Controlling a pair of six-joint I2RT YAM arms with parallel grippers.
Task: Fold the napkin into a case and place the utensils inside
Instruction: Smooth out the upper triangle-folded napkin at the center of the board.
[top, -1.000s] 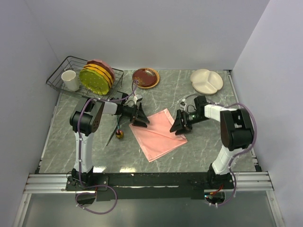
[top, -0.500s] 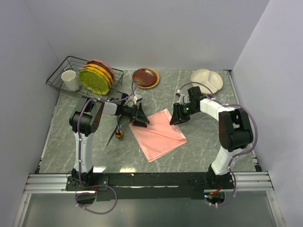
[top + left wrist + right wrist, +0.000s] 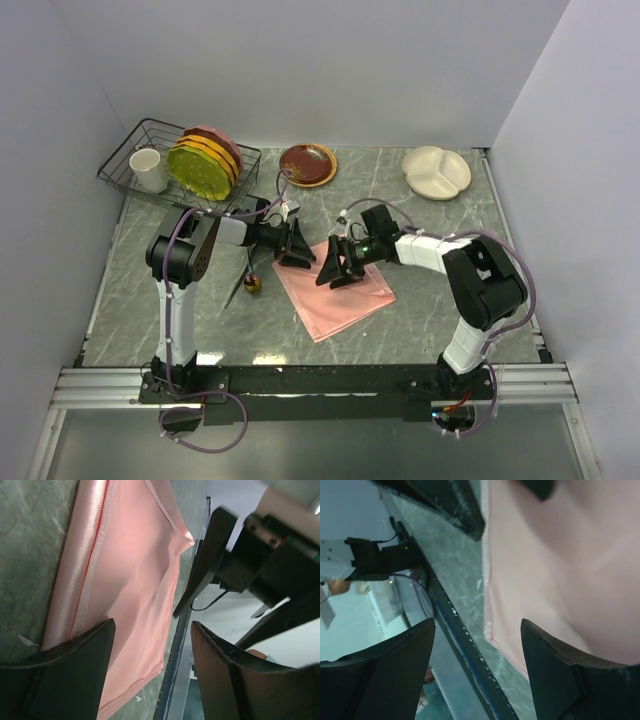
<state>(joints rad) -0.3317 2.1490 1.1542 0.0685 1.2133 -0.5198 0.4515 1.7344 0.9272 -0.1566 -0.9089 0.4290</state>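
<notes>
The salmon-pink napkin (image 3: pixel 345 295) lies flat on the table as a folded square. My left gripper (image 3: pixel 297 252) is open and low at its far left corner; the left wrist view shows the cloth (image 3: pixel 135 580) between and beyond my fingers (image 3: pixel 75 670). My right gripper (image 3: pixel 335 270) is open and empty over the napkin's far part, close to the left gripper; the right wrist view shows the cloth (image 3: pixel 560 570) and its near edge. The utensils (image 3: pixel 250 277), one with a gold head and teal handle, one long and dark, lie on the table left of the napkin.
A wire rack (image 3: pixel 130 150) at the back left holds a white cup (image 3: pixel 149 170) and stacked plates (image 3: pixel 205 160). A brown plate (image 3: pixel 307 164) and a white divided plate (image 3: pixel 437 171) sit at the back. The table's front rail (image 3: pixel 320 380) is near.
My right gripper has moved left from the napkin's right edge to over its far part, next to the left gripper. The left arm and the utensils have not moved.
</notes>
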